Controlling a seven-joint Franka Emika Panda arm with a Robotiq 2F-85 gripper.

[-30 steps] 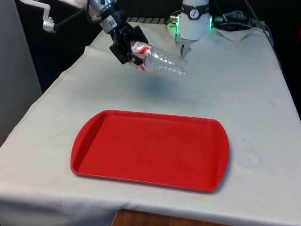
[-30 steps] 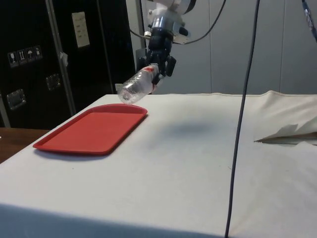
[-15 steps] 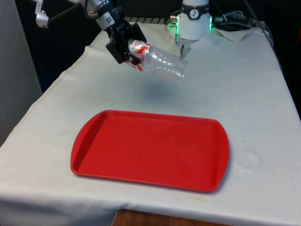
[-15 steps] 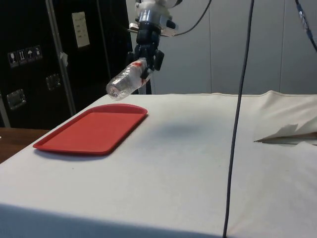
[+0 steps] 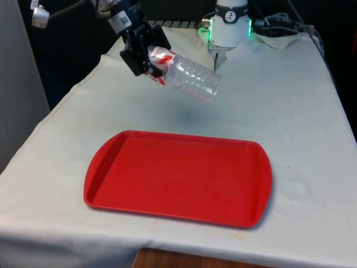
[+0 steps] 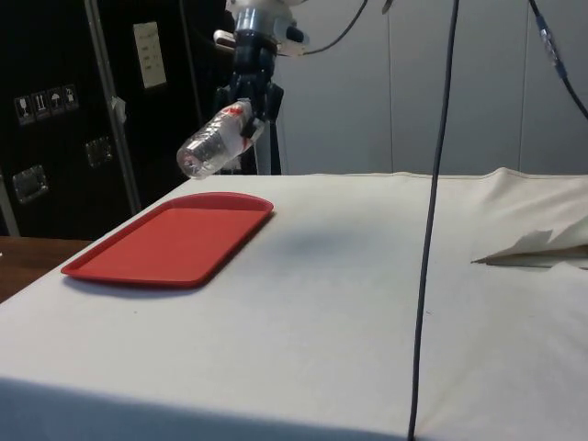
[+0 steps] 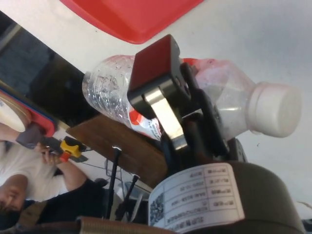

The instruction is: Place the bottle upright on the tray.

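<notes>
A clear plastic bottle with a red-and-white label and a white cap hangs tilted in the air, its base lower than its neck. My black gripper is shut on its upper part near the label. In the side view the bottle is held by the gripper above the far end of the red tray. The tray lies flat on the white cloth with nothing on it, nearer the front edge than the bottle. In the wrist view a finger crosses the bottle.
The white cloth covers the table around the tray. A crumpled fold of cloth lies at the side view's right. A black cable hangs in front of the side camera. A person appears in the wrist view beyond the table.
The gripper has carried the bottle higher and towards the front view's left. In the side view it has shifted left over the tray's far end. The bottle keeps its tilt.
</notes>
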